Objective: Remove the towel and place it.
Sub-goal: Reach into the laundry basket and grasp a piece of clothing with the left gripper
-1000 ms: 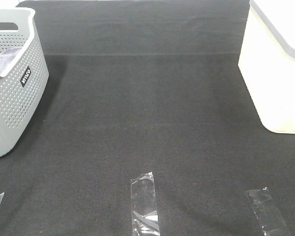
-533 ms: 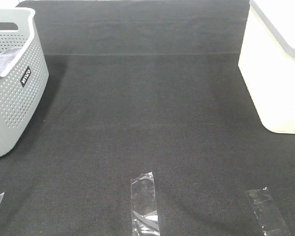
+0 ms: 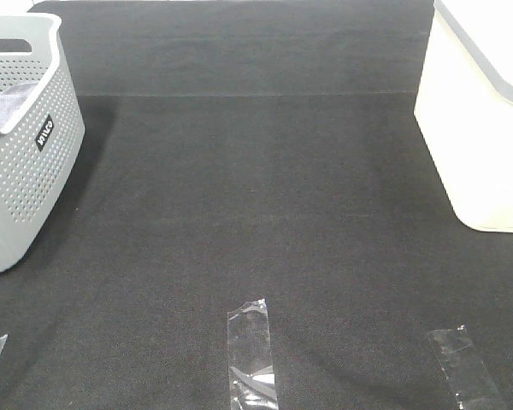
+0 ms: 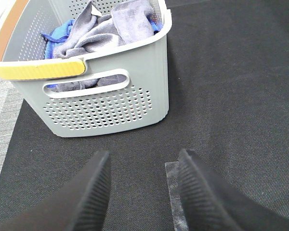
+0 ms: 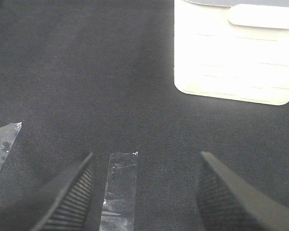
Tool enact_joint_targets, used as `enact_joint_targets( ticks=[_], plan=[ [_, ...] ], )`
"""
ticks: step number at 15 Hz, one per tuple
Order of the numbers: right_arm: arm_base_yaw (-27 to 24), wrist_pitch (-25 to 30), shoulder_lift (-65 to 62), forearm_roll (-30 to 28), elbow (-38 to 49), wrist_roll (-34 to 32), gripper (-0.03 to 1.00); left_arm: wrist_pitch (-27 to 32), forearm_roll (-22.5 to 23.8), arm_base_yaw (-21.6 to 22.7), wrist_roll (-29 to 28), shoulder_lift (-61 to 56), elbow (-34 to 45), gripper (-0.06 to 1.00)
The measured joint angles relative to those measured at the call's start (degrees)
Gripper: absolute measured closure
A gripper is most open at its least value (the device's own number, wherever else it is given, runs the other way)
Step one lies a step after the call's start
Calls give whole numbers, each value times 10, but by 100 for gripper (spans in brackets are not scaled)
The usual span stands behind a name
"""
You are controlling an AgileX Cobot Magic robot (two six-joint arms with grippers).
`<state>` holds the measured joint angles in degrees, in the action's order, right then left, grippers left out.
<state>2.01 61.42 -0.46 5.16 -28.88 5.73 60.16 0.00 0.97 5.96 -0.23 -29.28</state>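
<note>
On the left side of your mat point(image 3: 265, 188) stands the grey basket point(image 3: 26, 171), full of little holes. Your towel point(image 4: 106, 29) is inside it. It lies all crumpled up and heaps as high as the rim. A blue cloth point(image 4: 62, 30) lies in the basket too, touching the towel and peeking out from under it on one side.

Your left gripper point(image 4: 143, 159) hangs over the mat near the handle end of the basket, but it does not touch it. Its two fingers stand apart and hold nothing. Only mat and a tape strip point(image 4: 176, 192) show between them, and the strip sits close to one finger.

Your right gripper point(image 5: 145, 159) hangs over the mat on the other side. Its fingers stand wide apart as well and hold nothing. A second strip point(image 5: 119, 187) lies flat on the mat between them. A white bin point(image 5: 236, 62) stands farther ahead on the mat, well apart from the fingers and far from the basket.
</note>
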Motion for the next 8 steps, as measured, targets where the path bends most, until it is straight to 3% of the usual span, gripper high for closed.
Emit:
enact_joint_targets(
  ticks=[8],
  plan=[
    [0,0,0,0,0,0,39,0,0,0,0,0,0,50]
  ],
)
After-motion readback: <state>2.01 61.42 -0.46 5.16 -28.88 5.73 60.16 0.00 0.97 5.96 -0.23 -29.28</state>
